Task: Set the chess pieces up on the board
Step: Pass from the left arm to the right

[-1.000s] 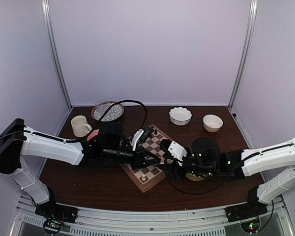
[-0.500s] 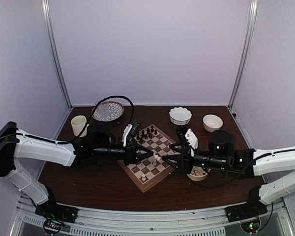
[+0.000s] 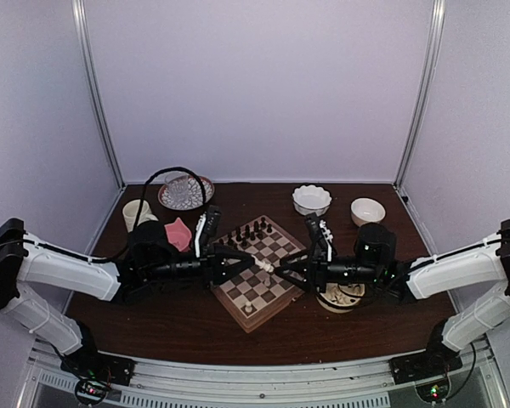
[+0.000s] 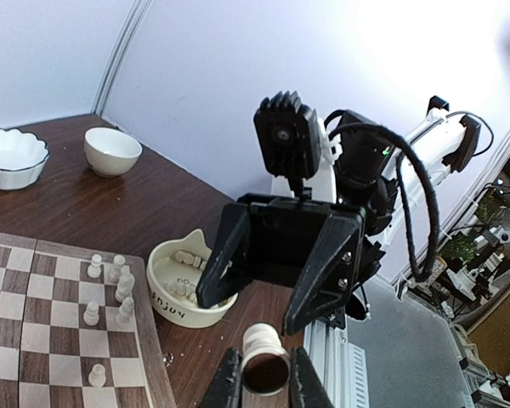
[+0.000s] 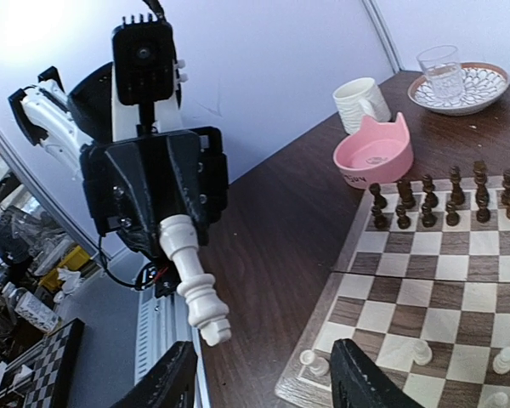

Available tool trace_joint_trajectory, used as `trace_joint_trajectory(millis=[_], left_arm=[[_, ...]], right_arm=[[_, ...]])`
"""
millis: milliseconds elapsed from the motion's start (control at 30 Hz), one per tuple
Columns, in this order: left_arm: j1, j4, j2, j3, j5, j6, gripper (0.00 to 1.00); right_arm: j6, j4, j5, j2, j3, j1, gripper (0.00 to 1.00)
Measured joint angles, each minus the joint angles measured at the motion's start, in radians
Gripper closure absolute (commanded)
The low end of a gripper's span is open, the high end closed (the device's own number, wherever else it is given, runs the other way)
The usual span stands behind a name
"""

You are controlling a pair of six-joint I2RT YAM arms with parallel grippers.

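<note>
Pinching a tall cream-white chess piece (image 5: 195, 285) in the left gripper (image 4: 265, 378), right gripper (image 5: 268, 382) spread wide (handoff?). Could tumble onto the checkered wooden board (image 5: 446, 293) if released early.

One board (image 3: 270, 289) lies on the desk. Seven cream chess pieces (image 4: 125, 285) stand on it, and one more chess piece (image 5: 195, 285) is gripped in the left tool (image 4: 265, 380) beside it. Twelve dark pieces (image 5: 425, 212) are in view, in two rows of six. Around the board are four bowls: two white (image 3: 311, 199), one pink (image 3: 178, 234) and one cream (image 3: 340, 299) with uncountable pieces. There is also one mug (image 3: 136, 212), one plate (image 3: 185, 194) and one glass (image 5: 442, 64).
</note>
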Motion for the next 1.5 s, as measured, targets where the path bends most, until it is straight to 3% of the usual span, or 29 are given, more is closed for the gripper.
trace_joint_trajectory(millis=[233,467,867,967,1067,1133,1500], left_arm=[[0.0,0.163,0.05,-0.005,0.013,-0.037,0.94],[0.0,0.195,0.055,-0.008,0.023,-0.049,0.93],[0.0,0.238,0.118,-0.007,0.049,-0.078,0.93],[0.0,0.246,0.119,-0.007,0.053,-0.08,0.93],[0.0,0.249,0.119,-0.007,0.051,-0.08,0.93],[0.0,0.249,0.119,-0.007,0.049,-0.08,0.93],[0.0,0.25,0.12,-0.007,0.05,-0.08,0.93]], right_arm=[[0.097,0.182,-0.107,0.087,0.0,0.0,0.46],[0.139,0.257,-0.15,0.1,0.0,0.0,0.48],[0.18,0.296,-0.165,0.1,0.0,0.0,0.74],[0.183,0.294,-0.164,0.1,0.0,0.0,0.72],[0.182,0.294,-0.165,0.1,0.0,0.0,0.55],[0.179,0.294,-0.166,0.1,0.001,0.0,0.53],[0.186,0.295,-0.18,0.121,0.007,0.003,0.66]])
